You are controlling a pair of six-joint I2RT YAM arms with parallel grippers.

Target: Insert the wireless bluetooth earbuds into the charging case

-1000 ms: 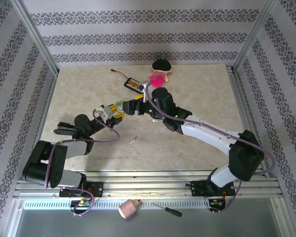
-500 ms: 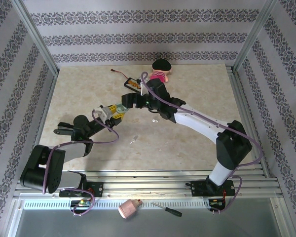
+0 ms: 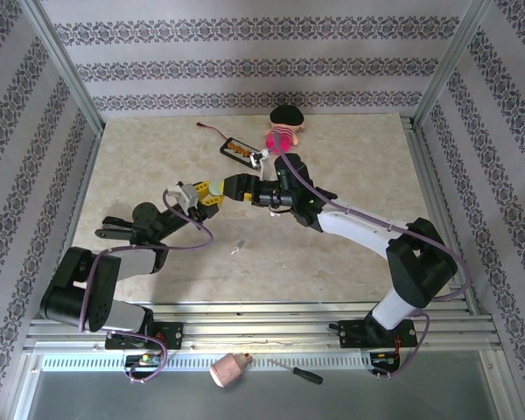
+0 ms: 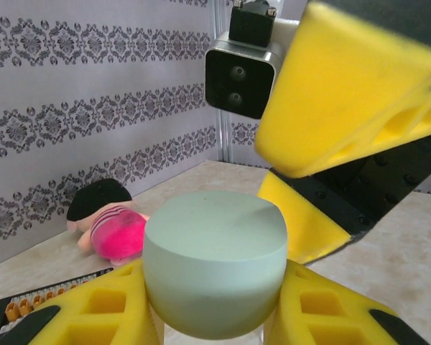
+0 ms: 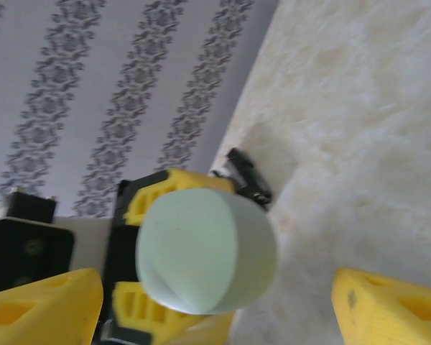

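Note:
My left gripper (image 4: 214,309) is shut on a mint green pebble-shaped charging case (image 4: 214,262), held above the table with its lid closed. In the top view the left gripper (image 3: 208,194) meets my right gripper (image 3: 232,187) at the table's middle. The right gripper (image 5: 215,309) is open, one yellow finger (image 5: 43,309) on each side of the case (image 5: 201,251), not touching it. From the left wrist, the right gripper's fingers (image 4: 345,100) loom just behind the case. A tiny pale piece, possibly one of the earbuds (image 3: 237,248), lies on the table in front of the arms.
A doll with black hair and a pink dress (image 3: 284,124) lies at the back edge. A black tray of small orange parts (image 3: 238,149) with a wire lies beside it. A screwdriver (image 3: 296,372) and a pinkish fitting (image 3: 227,369) rest beyond the near rail.
My right gripper has turned and dipped a little, bringing its open fingers down around the case. The left gripper kept its hold and barely shifted.

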